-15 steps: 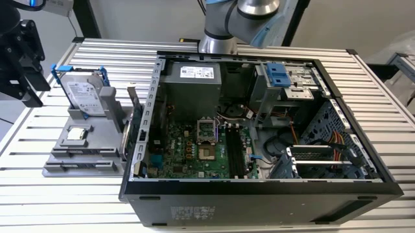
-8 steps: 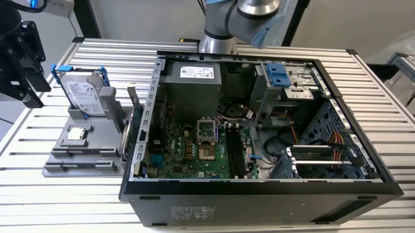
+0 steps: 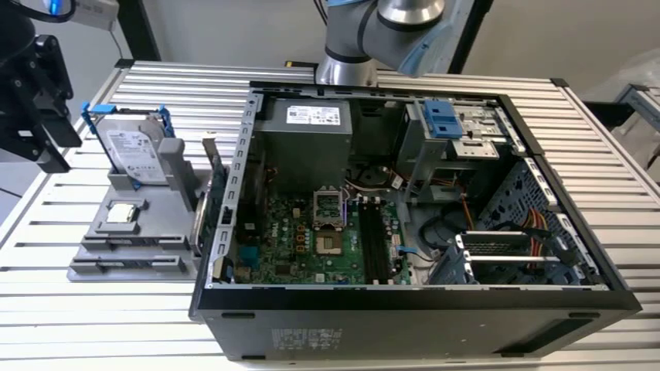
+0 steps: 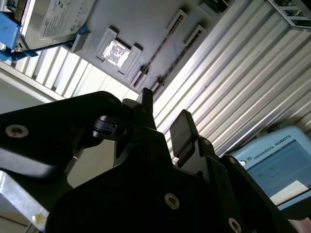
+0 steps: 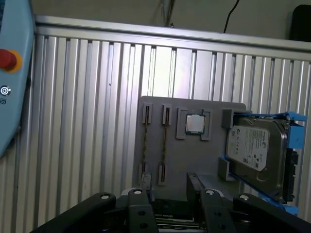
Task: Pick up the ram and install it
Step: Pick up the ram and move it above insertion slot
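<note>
Hovering claw (image 5: 167, 190) open, empty; ram (image 5: 165, 141) = thin dk stick, edge-up in gray holder (image 5: 194, 155).

Ribbed aluminium table (image 3: 103, 325) before a plain pale wall (image 3: 237, 31)

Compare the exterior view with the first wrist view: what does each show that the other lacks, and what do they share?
Exterior view: the open computer case with its motherboard and the arm's base. First wrist view: a red button on a pale blue casing. Both: the grey holder with two ram sticks, the blue-framed hard drive, the chip.
</note>
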Controlling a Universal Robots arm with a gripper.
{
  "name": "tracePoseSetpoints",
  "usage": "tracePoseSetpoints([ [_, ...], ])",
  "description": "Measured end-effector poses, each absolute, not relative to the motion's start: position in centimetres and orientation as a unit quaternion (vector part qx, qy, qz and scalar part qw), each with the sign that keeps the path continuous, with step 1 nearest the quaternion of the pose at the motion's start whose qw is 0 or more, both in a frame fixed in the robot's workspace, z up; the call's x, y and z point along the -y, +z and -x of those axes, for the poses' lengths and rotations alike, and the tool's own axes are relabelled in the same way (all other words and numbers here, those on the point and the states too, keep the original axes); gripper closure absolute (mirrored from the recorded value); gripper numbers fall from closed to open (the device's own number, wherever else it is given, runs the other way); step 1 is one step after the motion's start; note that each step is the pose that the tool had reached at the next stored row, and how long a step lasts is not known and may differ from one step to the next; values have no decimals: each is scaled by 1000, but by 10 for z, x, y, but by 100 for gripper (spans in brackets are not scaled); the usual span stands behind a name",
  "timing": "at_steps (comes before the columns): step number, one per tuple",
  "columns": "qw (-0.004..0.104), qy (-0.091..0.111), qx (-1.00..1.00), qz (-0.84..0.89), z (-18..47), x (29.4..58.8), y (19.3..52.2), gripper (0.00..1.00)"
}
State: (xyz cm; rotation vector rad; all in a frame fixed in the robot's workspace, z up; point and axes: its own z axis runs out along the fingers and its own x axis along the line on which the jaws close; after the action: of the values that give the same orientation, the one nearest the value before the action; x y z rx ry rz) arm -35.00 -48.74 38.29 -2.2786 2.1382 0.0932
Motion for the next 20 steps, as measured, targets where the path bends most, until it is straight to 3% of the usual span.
tracePoseSetpoints([
  [20, 8, 30, -684, 729, 350, 487, 375, 0],
])
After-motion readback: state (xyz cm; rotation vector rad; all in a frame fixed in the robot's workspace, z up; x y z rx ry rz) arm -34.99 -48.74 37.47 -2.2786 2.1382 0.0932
